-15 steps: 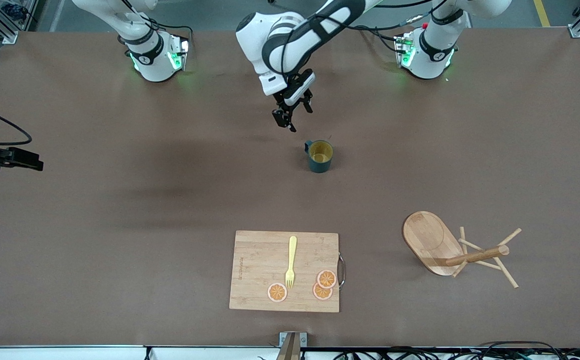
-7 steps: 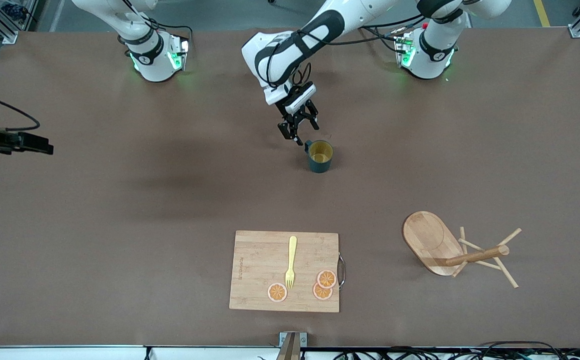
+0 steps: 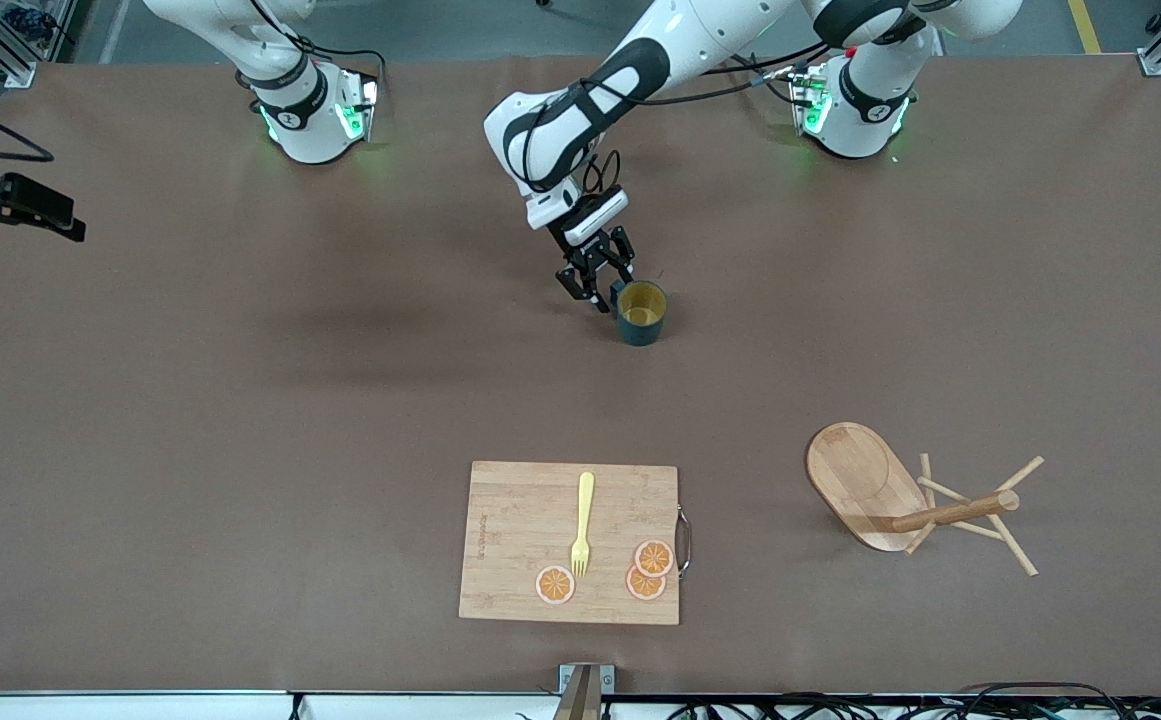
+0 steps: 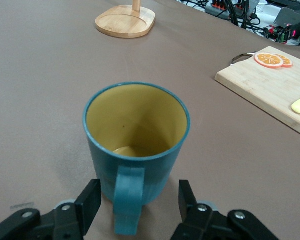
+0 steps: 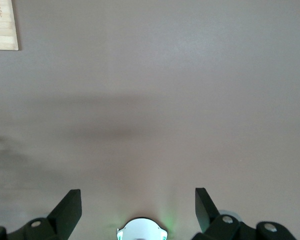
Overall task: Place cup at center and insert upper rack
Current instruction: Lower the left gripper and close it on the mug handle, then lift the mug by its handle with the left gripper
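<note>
The dark teal cup (image 3: 642, 312) with its yellow inside stands upright on the table, nearer the robots than the cutting board. Its handle (image 4: 127, 210) points at my left gripper (image 3: 602, 290). In the left wrist view the cup (image 4: 135, 125) fills the middle, and the left gripper (image 4: 140, 197) is open with one finger on each side of the handle, not touching it. The wooden mug tree (image 3: 865, 485) stands upright on its base toward the left arm's end, post and pegs (image 3: 955, 512) off the table. My right gripper (image 3: 40, 205) hangs open and empty (image 5: 137, 197) over the right arm's end.
A bamboo cutting board (image 3: 520, 540) lies near the front edge with a yellow fork (image 3: 582, 520) and orange slices (image 3: 653, 557) on it. It also shows in the left wrist view (image 4: 270, 85), as does the mug tree's base (image 4: 125, 20).
My left gripper has come down and toward the cup, from above the table to astride the handle. The right gripper has shifted toward the robots' side at the table's end.
</note>
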Robot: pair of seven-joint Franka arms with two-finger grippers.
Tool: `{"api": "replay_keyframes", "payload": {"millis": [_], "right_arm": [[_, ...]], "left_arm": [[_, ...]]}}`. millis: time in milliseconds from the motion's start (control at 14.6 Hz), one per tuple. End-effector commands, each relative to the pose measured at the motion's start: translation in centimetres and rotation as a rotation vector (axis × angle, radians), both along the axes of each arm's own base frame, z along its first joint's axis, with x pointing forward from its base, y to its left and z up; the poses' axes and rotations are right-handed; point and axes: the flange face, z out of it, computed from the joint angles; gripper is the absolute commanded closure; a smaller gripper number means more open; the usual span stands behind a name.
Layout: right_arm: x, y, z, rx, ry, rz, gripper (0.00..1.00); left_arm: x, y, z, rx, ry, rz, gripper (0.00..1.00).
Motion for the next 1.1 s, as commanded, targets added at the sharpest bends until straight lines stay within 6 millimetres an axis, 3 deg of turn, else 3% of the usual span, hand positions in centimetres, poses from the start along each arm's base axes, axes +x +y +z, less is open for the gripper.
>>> {"api": "replay_keyframes", "payload": {"millis": [0, 206, 549, 687, 893, 1030], "right_arm": [[-1.9, 0.0, 1.1, 0.01, -0.039, -0.014, 0.0], [-3.2, -0.5, 3.0, 0.007, -0.076, -0.022, 0.0], [-2.9, -0.4, 2.9, -0.001, -0.085, -0.018, 0.0], [-2.9, -0.5, 2.9, -0.001, -0.085, -0.018, 0.0], [-3.0, -0.7, 2.7, -0.001, -0.071, -0.02, 0.0], [-3.0, -0.7, 2.7, -0.01, -0.07, -0.013, 0.0]], "left_arm": [[0.0, -0.4, -0.9, -0.005, -0.041, 0.003, 0.36], [0.1, -0.6, -0.8, -0.008, -0.039, 0.006, 0.48], [0.2, -0.9, -0.4, 0.005, -0.018, -0.006, 0.86], [0.4, -1.1, 0.3, 0.013, -0.009, -0.022, 0.95], [2.4, -2.0, 5.4, -0.036, 0.037, 0.034, 1.0], [5.5, -1.0, 11.6, -0.079, 0.089, 0.084, 1.0]]}}
